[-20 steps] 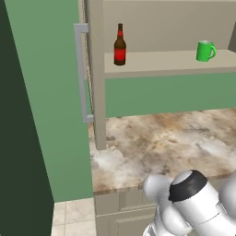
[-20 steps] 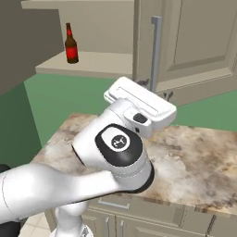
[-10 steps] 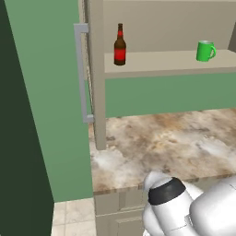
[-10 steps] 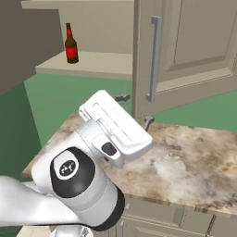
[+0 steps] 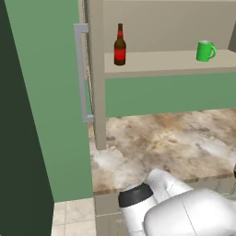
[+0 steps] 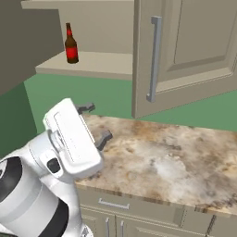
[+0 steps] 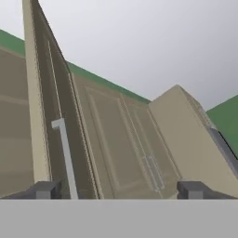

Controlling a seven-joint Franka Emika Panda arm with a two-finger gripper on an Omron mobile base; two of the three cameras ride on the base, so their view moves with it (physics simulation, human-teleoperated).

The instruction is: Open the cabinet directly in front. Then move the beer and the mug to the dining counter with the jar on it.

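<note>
The cabinet stands open, both doors swung out. On its shelf (image 5: 166, 60) the beer (image 5: 120, 46) (image 6: 71, 45) stands upright at the left and the green mug (image 5: 205, 50) at the right. My gripper (image 6: 95, 123) (image 7: 118, 190) is open and holds nothing. It hangs low over the left end of the marble worktop (image 6: 162, 152), below and to the left of the right door's handle (image 6: 155, 60), well short of the shelf. From the hand, a door panel and its grey bar handle (image 7: 65, 153) are seen from below. The dining counter and the jar are out of view.
The left door stands edge-on with its handle (image 5: 82, 73) sticking out beside the beer. A green wall (image 5: 46, 92) closes the left side. Drawer fronts (image 6: 120, 206) sit under the worktop's front edge.
My gripper has drawn back down and to the left, away from the right door's handle, and its fingers have spread a little wider. Doors, beer and mug have not moved.
</note>
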